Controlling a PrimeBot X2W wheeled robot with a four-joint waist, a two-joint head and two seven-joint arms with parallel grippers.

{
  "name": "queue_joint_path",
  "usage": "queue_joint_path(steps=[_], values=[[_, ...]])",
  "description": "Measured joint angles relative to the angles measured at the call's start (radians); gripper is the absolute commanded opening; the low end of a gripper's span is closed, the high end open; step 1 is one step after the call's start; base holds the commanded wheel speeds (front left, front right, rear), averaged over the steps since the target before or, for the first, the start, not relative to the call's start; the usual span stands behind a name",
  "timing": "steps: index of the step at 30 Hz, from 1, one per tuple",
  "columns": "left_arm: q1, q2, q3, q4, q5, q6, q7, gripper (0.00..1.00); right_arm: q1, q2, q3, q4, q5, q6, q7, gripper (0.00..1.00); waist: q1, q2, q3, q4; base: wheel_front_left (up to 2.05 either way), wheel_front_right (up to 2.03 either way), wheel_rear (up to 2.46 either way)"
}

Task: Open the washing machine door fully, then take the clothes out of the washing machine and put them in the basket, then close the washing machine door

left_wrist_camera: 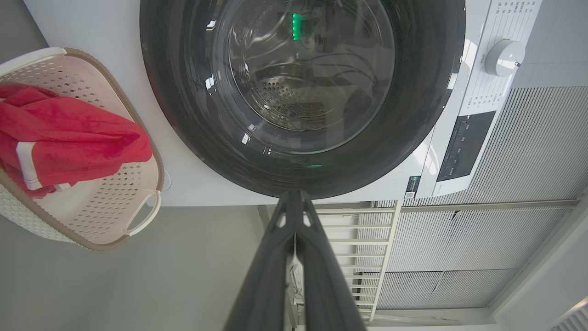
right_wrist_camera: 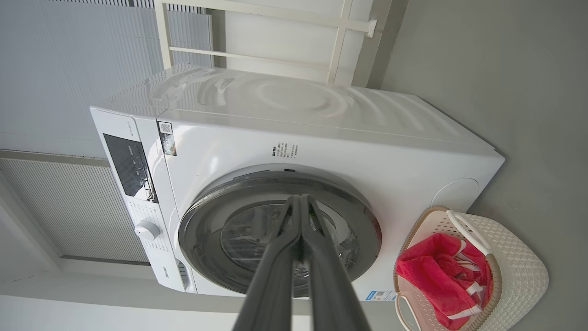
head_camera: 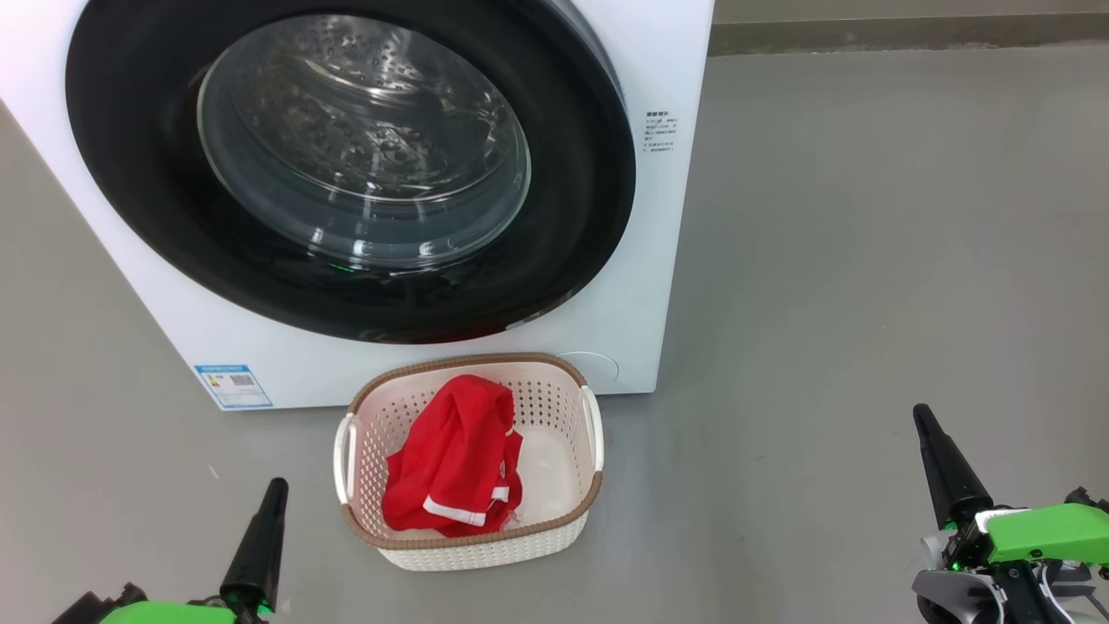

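Red clothes sit in the basket, left pincer and right pincer pressed together; an unlatched door could swing open.

The head view looks steeply down from close, washing machine door at 11 o'clock, basket at 6. Both wrist views, rolled sideways, face that door: the left near, basket at 9; the right seemingly farther back, basket at 4.
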Motion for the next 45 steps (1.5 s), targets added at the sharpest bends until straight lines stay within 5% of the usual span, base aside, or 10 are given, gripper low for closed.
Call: queue_joint_path(steps=[45], values=[[0.0,0.0,0.0,0.0,0.0,0.0,0.0,0.0,0.0,0.0,0.0,0.0,0.0,0.0,0.0,0.0,0.0,0.0,0.0,0.0,0.0,0.0,0.0]])
